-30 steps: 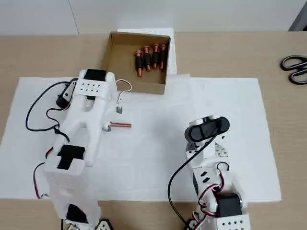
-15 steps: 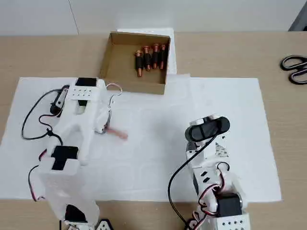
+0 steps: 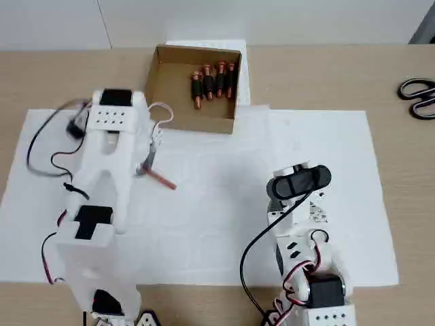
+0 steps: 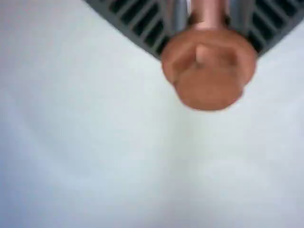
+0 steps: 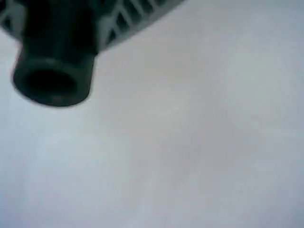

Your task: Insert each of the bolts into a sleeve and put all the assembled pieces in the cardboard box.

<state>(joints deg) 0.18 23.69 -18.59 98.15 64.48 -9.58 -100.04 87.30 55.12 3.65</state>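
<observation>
Even, diffuse overhead light, with shadows kept soft.

In the high view the white sheet (image 3: 224, 204) is brightly and uniformly lit, and only faint, soft-edged shadows are cast close beneath the two arms. The cardboard box (image 3: 170, 95) is lit through to its floor. In the left wrist view the head of the copper bolt (image 4: 206, 71) is evenly lit, with a dull sheen at its middle. In the right wrist view the bore of the black sleeve (image 5: 52, 71) is left dark.

A copper bolt (image 4: 206, 71) points its flanged head at the camera, its shank clamped between the dark ribbed fingers (image 4: 135, 14) of the left gripper (image 4: 206, 10). A plain white sheet (image 4: 95, 156) lies behind it.
</observation>
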